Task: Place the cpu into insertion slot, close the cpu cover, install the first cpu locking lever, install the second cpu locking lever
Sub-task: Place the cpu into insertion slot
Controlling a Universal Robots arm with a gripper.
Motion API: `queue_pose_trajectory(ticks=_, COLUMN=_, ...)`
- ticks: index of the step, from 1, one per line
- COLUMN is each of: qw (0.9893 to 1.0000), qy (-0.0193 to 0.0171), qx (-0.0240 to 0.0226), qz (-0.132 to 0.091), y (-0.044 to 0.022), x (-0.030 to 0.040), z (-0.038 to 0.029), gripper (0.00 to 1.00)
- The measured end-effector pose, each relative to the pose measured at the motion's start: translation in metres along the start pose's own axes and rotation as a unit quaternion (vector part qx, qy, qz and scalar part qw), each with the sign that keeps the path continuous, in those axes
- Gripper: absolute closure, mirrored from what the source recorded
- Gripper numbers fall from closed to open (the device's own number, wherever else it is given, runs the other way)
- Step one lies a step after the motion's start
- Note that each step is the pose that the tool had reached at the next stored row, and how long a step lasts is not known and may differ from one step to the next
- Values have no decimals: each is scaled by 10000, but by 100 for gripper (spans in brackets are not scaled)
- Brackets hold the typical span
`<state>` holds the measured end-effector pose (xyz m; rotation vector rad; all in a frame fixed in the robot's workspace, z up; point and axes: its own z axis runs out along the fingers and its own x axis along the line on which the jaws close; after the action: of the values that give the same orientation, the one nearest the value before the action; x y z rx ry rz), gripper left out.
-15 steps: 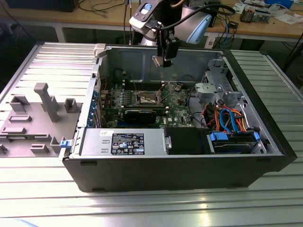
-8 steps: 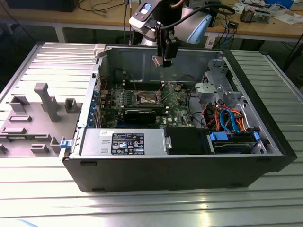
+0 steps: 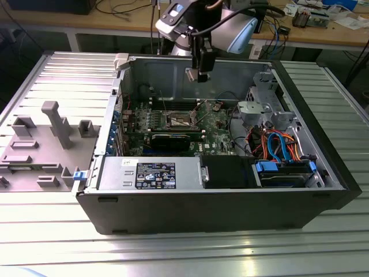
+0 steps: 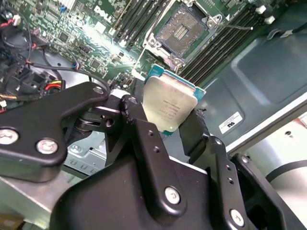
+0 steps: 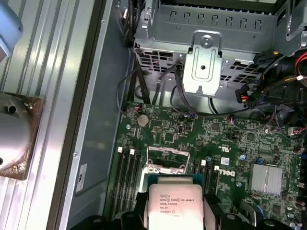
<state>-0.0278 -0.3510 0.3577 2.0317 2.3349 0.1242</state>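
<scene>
The gripper has its two black fingers clamped on the edges of one cpu, silver top facing the second wrist view. It hangs in the air over the green motherboard inside the open computer case! One insertion slot lies bare below, dark centre showing and well clear of the chip, with two banks of long memory slots flanking it. In the exterior view one silver power-supply box and one long black card sit nearer the camera.
</scene>
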Motion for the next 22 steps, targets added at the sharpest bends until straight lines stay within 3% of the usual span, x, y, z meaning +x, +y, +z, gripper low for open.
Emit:
queue_pose_trajectory(ticks=7, qw=9995, qy=-30, qx=-6, qz=329, y=-35, x=6, z=35, gripper=46)
queue_pose_trajectory(ticks=13, qw=9984, qy=-54, qx=69, qz=558, y=-41, x=7, z=111, gripper=46)
queue_pose_trajectory(ticks=15, qw=9978, qy=-58, qx=105, qz=652, y=-44, x=7, z=139, gripper=46)
queue_pose_trajectory(ticks=22, qw=9976, qy=-71, qx=118, qz=672, y=-63, x=5, z=300, gripper=46)
